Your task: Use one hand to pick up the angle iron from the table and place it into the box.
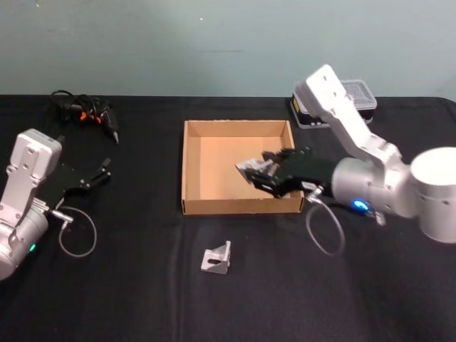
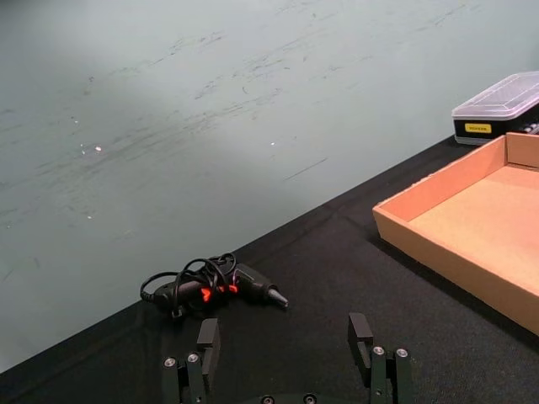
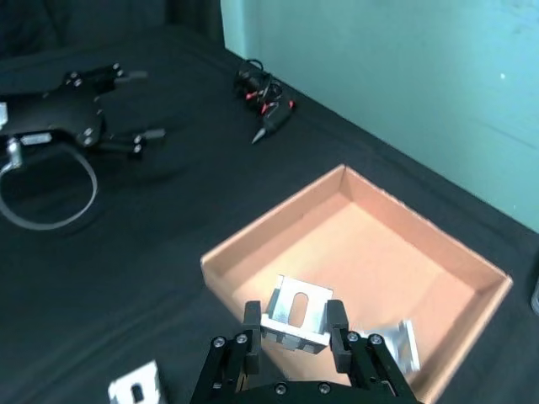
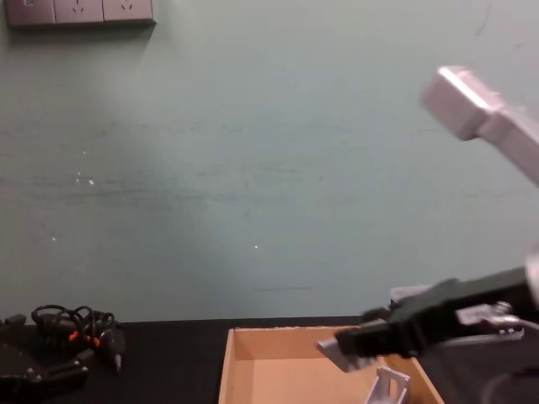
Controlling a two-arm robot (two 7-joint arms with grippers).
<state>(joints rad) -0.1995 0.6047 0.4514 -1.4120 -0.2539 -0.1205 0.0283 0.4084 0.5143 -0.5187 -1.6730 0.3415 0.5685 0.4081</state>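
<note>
My right gripper [image 1: 265, 173] hovers over the right part of the tan cardboard box [image 1: 214, 167], shut on a silver angle iron [image 1: 249, 167]. In the right wrist view that held angle iron [image 3: 296, 307] sits between the black fingers above the box floor [image 3: 370, 244], and a second angle iron [image 3: 396, 347] lies inside the box. From the chest view the held piece [image 4: 337, 353] hangs just above the box [image 4: 278, 370]. A third angle iron [image 1: 216, 258] rests on the black table in front of the box. Parked at the far left, my left gripper [image 1: 102, 173] is open.
A black glue gun with orange marks [image 1: 84, 110] and a coiled cord lies at the back left. A clear-lidded black plastic case [image 1: 360, 96] stands behind the right arm. The left wrist view has the open left fingers [image 2: 360, 332], the glue gun [image 2: 210, 286] and the box wall [image 2: 446, 261].
</note>
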